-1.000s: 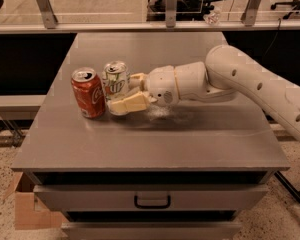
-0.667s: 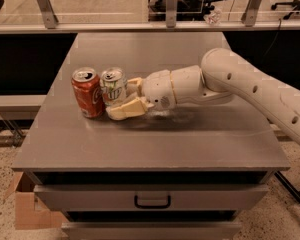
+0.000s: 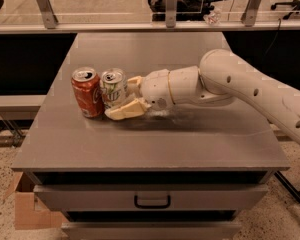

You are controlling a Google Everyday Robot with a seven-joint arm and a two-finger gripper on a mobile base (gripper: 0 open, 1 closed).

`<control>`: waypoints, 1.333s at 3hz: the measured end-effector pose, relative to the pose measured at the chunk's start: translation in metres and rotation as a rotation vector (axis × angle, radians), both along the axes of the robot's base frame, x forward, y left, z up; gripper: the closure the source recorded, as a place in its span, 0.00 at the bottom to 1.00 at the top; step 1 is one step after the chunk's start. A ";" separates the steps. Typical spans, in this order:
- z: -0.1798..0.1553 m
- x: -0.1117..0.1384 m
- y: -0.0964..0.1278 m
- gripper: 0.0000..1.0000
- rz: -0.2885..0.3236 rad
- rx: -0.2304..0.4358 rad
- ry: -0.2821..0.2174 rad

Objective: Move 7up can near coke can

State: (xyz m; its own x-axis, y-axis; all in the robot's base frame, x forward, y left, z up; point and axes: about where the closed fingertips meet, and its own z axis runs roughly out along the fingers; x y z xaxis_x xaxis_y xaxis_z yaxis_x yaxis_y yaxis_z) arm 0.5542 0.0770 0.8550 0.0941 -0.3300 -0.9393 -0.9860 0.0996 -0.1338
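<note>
7up can [image 3: 113, 86], by tool [image 3: 122, 98], nearer coke can [image 3: 87, 91]

On the grey table [image 3: 150, 144], the 7up can [image 3: 113, 86] stands upright just beside the coke can [image 3: 86, 91], on the side nearer the white arm [image 3: 230, 84]. The gripper [image 3: 119, 98] lies low over the tabletop, with its cream fingers [image 3: 127, 109] opening by the 7up can. A drawer [image 3: 150, 196] sits beneath the tabletop.
</note>
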 end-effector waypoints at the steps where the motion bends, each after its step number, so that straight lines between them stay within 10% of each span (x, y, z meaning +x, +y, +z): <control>1: 0.004 0.008 -0.005 0.01 -0.067 -0.022 -0.032; 2: 0.013 0.018 -0.024 0.00 -0.159 -0.039 -0.062; 4: 0.073 0.051 -0.131 0.00 -0.514 -0.044 -0.203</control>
